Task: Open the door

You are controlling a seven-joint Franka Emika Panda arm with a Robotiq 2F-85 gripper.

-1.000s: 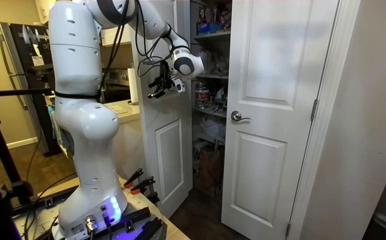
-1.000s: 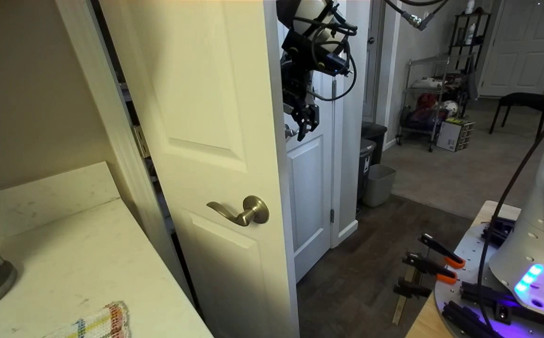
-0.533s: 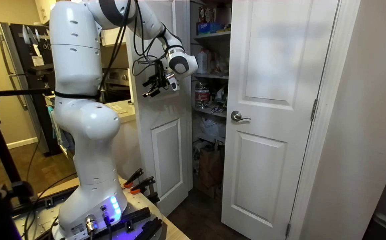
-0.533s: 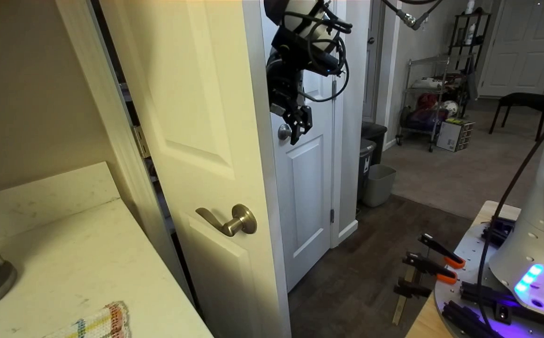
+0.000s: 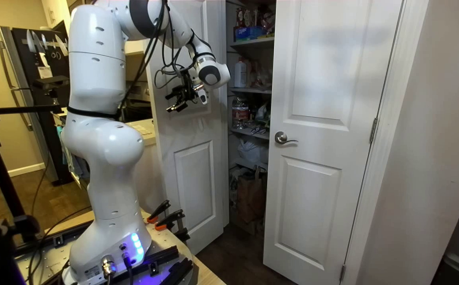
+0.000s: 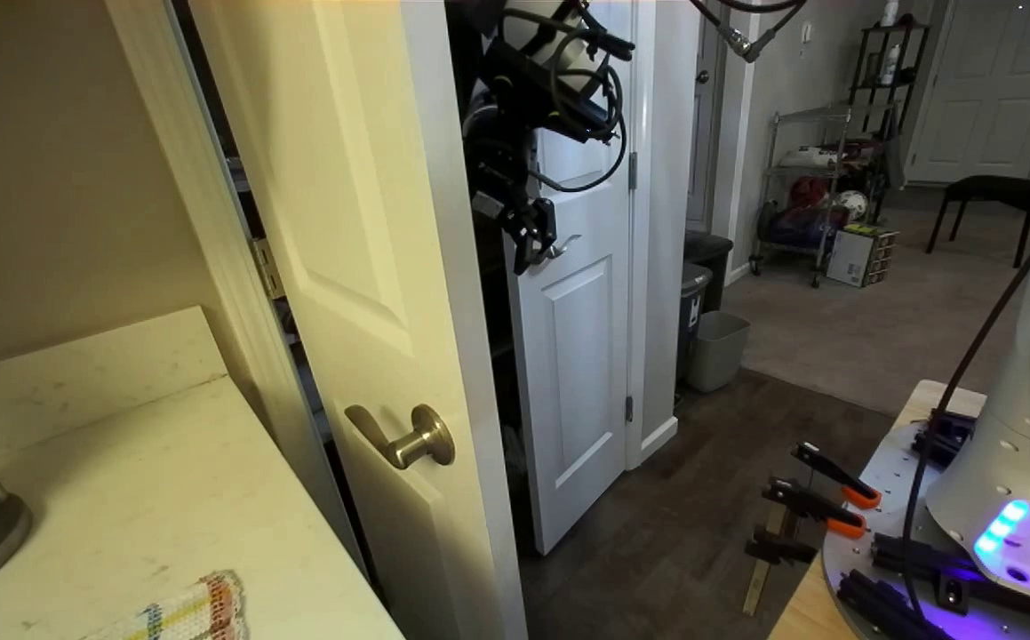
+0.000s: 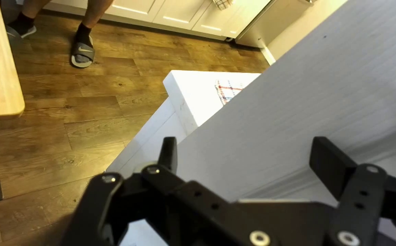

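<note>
the door (image 6: 359,293) stands swung out, hinged at the left in an exterior view, with a metal handle (image 6: 412,444) near its free edge. the claw (image 7: 247,150) is released, its two fingers (image 7: 168,153) spread wide; in the wrist view one tip overlaps the door's edge and the other lies over its face, and whether either touches cannot be told. the arm (image 5: 106,142) stands upright in an exterior view, bends over at the top and reaches out, which puts the claw before the upper half of the door. across the gap is the other door (image 5: 312,146), a lever (image 5: 281,137) by its left edge and hinges (image 5: 373,130) at its right. between the two, shelves (image 5: 253,90) hold a blue box (image 5: 249,33), a white bottle (image 5: 240,73) and a clear bottle (image 5: 240,113) with a red label, while a paper bag (image 5: 249,198) shows low down. a cloth (image 6: 195,613) lies on the pale table (image 6: 79,516) beside the door. clamps (image 6: 806,500) with orange tips sit by the arm's base. a grey bin (image 6: 717,351) stands past the other door. sandaled feet (image 7: 82,51) rest on the wood floor (image 7: 98,116) at upper left of the wrist view.
</note>
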